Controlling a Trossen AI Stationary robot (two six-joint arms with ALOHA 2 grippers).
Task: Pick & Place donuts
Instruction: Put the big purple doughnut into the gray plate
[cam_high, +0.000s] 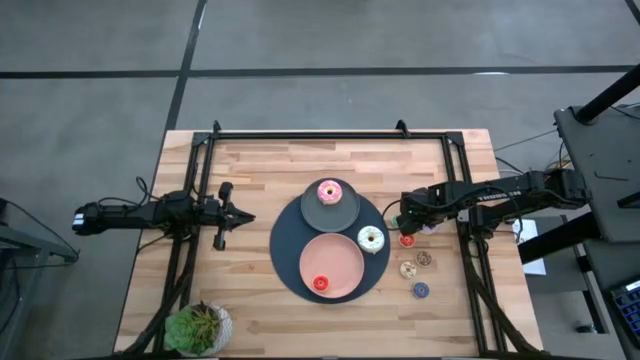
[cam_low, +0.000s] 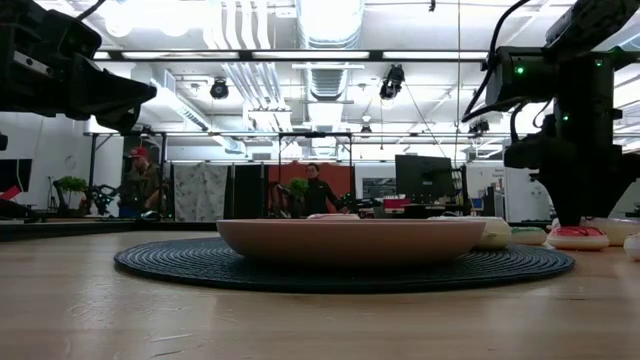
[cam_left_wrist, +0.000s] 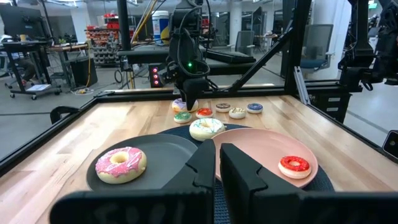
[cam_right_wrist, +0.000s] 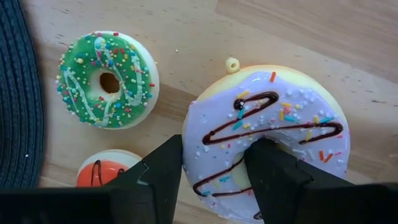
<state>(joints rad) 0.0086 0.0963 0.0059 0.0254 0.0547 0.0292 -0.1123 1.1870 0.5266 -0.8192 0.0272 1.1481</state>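
By mat edge (cam_high: 385, 215), right claw (cam_right_wrist: 211, 168) straddles lilac donut (cam_right_wrist: 273, 140).

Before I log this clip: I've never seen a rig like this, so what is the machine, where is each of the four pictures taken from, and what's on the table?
It is a robot with two dark arms at a wooden table, each ending in a two-finger gripper.

One picture looks straight down, one looks level across the table top, and two come from cameras on the wrists.

A dark round mat holds a grey plate with a pink donut, a pink plate with a small red donut, and a white donut. More small donuts lie to the mat's right.

The right gripper is down over a lilac donut, fingers astride its rim, beside a green donut. The left gripper waits left of the mat, holding nothing.
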